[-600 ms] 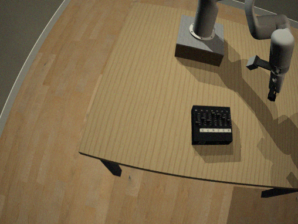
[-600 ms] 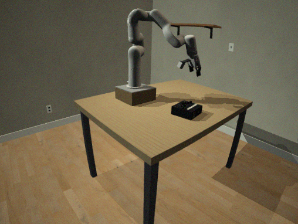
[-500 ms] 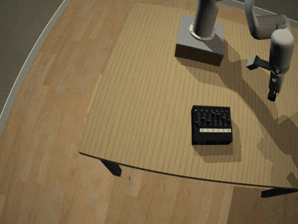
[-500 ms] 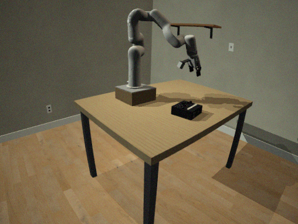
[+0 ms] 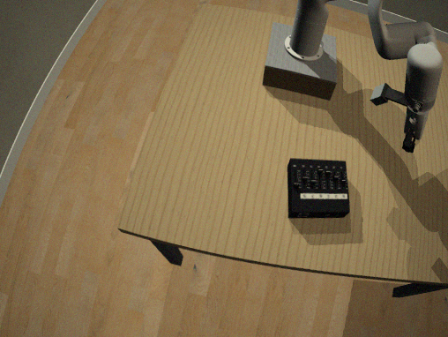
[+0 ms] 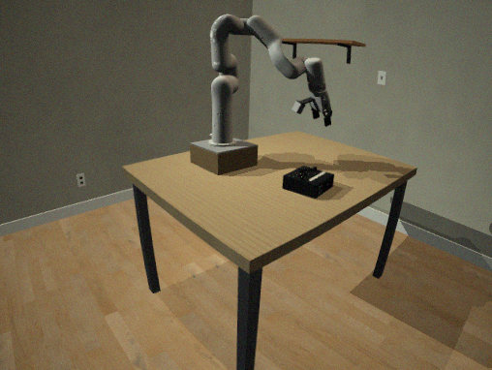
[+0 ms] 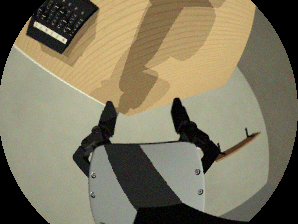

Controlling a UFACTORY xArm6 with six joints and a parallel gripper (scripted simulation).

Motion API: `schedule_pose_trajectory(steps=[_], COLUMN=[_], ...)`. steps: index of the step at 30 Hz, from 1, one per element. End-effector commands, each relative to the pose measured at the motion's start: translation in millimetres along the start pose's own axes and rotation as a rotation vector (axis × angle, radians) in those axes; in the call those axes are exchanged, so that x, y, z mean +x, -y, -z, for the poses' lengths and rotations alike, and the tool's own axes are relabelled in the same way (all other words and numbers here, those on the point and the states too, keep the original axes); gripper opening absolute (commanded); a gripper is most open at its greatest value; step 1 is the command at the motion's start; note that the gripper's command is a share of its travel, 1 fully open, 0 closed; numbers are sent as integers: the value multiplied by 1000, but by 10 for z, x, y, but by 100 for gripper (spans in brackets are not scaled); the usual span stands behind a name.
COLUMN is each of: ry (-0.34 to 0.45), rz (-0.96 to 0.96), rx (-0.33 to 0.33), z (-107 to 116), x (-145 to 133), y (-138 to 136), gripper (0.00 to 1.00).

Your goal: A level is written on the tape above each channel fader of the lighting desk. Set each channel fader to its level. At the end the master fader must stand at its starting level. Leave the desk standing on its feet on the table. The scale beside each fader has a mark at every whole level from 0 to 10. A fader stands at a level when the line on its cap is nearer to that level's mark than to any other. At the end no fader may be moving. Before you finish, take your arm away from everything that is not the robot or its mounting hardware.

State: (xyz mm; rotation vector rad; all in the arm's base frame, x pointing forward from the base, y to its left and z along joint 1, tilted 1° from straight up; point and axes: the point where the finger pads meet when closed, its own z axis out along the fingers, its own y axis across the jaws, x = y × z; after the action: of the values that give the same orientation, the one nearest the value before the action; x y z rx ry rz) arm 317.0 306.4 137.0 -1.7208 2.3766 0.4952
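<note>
bench: square table with a pale ribbed wood-grain top (image 5: 212, 146) on dark slim legs, standing on a plank floor.
arm mount: grey rectangular block (image 5: 301, 66) near the far edge of the bench, carrying the smooth light-grey tubular arm (image 6: 222, 92).
desk: small black boxy lighting desk (image 5: 317, 188), matte, flat on the bench toward the near right corner; upright on its underside as far as can be seen.
faders: a row of small dark slider caps (image 5: 320, 177) in parallel slots on the desk's top face; cap positions too small to read.
tape: white strip (image 5: 324, 196) across the desk's top below the slots; written levels not legible.
gripper: dark two-finger gripper (image 7: 143, 117) spread fully wide, nothing between the fingers.
gripper position: high in the air over the right edge of the bench, tilted downward.
desk vs fingers: well apart; in the wrist view the desk sits at the upper left, far off to the side of the finger gap, no contact.
</note>
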Motion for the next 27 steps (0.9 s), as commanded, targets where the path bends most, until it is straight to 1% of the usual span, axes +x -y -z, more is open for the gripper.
schedule_pose_trajectory(steps=[1, 2, 3, 4, 5, 7, 8, 10, 11, 13, 14, 16, 17, 18, 19, 22, 27], ry=[-7, -28, -62, -62, -108, -108, -162, -162, -219, -219, -271, -271, -312, -312, -339, -353, -353], rz=[15, 41, 81, 81, 131, 131, 186, 186, 239, 239, 284, 284, 319, 319, 341, 352, 352], rx=[10, 23, 41, 41, 61, 61, 77, 77, 87, 87, 91, 91, 90, 90, 87, 85, 85], z=[20, 34, 59, 59, 96, 96, 146, 146, 204, 204, 262, 262, 311, 311, 344, 362, 362], x=[24, 102, 234, 234, 420, 420, 649, 649, 900, 900, 1142, 1142, 1341, 1341, 1473, 1543, 1543], y=[73, 202, 401, 401, 651, 651, 921, 921, 1179, 1179, 1397, 1397, 1557, 1557, 1655, 1705, 1705], gripper=[100, 100, 100, 100, 100, 100, 100, 100, 100, 100, 100, 100, 100, 100, 100, 100, 100])
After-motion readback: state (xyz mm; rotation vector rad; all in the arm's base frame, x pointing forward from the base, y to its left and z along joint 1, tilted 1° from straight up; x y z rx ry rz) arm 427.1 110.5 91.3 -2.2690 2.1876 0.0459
